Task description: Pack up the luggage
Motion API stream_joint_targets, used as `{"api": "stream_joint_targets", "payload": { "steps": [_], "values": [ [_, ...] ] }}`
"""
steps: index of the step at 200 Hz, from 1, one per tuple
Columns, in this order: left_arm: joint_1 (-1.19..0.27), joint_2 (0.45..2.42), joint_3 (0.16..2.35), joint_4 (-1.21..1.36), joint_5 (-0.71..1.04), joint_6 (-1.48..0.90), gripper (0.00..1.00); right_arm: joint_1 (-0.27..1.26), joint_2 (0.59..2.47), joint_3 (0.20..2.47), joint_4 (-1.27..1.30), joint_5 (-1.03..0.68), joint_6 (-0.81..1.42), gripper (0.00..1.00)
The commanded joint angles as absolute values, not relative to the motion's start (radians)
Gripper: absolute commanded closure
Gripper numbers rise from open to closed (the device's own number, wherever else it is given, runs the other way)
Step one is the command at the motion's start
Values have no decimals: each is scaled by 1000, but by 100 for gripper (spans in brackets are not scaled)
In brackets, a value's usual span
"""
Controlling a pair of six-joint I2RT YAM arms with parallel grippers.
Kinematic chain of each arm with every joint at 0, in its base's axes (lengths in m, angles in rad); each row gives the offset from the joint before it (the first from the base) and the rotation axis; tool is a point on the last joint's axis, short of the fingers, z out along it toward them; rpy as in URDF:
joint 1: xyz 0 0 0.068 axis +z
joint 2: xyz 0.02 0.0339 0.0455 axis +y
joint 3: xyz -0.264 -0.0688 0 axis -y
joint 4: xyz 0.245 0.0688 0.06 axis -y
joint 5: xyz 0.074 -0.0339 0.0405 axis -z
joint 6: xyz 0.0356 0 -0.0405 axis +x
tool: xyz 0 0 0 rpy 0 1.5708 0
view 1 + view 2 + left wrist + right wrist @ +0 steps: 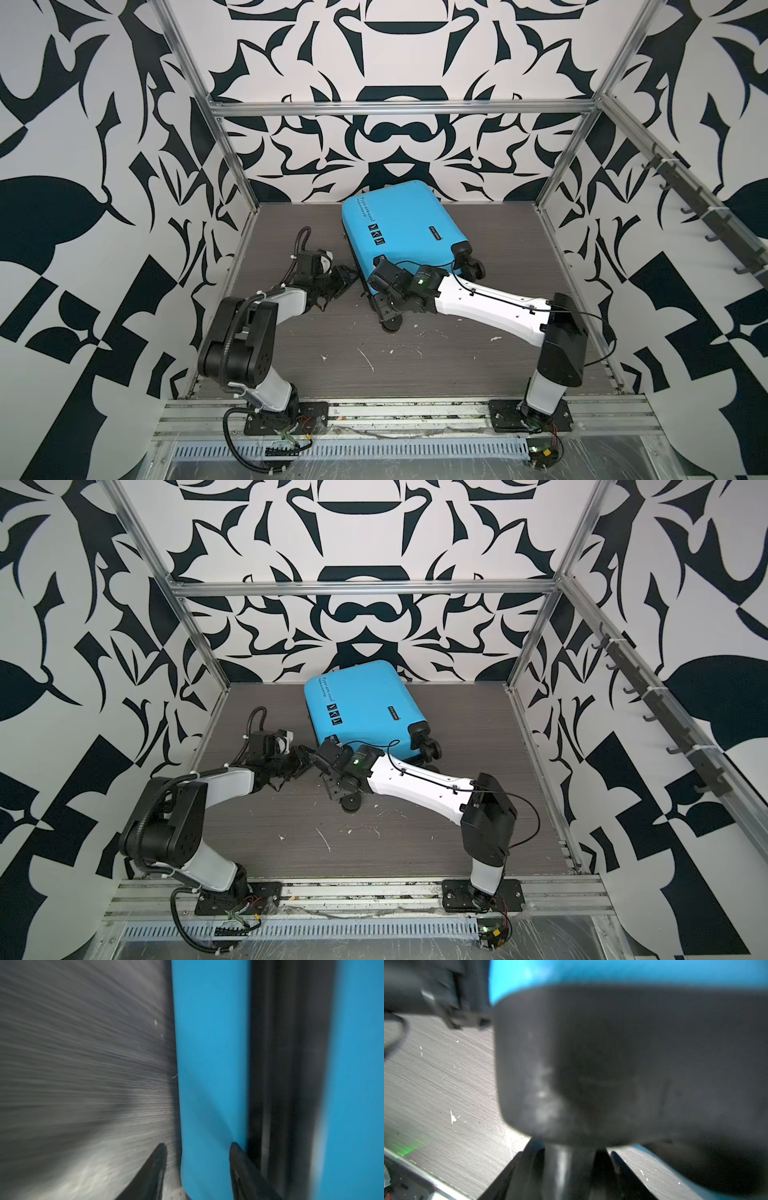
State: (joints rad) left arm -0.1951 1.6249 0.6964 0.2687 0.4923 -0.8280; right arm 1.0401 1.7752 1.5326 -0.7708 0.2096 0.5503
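The luggage (399, 224) (361, 704) is a bright blue hard-shell suitcase, lying closed and skewed at the back of the table. My left gripper (347, 276) (305, 762) is at its near-left side. In the left wrist view the left gripper (198, 1145) is open and straddles the lower blue shell (209, 1064), with one finger on the table side and the other against the black zipper band (286, 1064). My right gripper (387, 311) (338, 791) is at the near corner. There the right gripper (571, 1153) stands open around a black wheel (566, 1169) under its housing (612, 1064).
The grey wood-grain table (415, 365) carries white specks. Aluminium frame posts (232, 166) and patterned walls close in the sides and back. The suitcase's far wheels (473, 266) point right. A rail of hooks (681, 195) hangs on the right wall.
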Motion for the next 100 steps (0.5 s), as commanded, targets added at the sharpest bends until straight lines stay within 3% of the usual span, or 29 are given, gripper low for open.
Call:
{"api": "stream_joint_targets", "payload": {
  "steps": [1,54,100],
  "values": [
    [-213,1680,736,364,501,-869,50,1014,1747,1564,-748,225,548,36],
    [-304,1776,848,371,480,-885,51,913,1707,1514,-695,130,549,42],
    [-322,1846,949,364,470,-889,47,868,1700,1507,-707,116,522,37]
  ]
}}
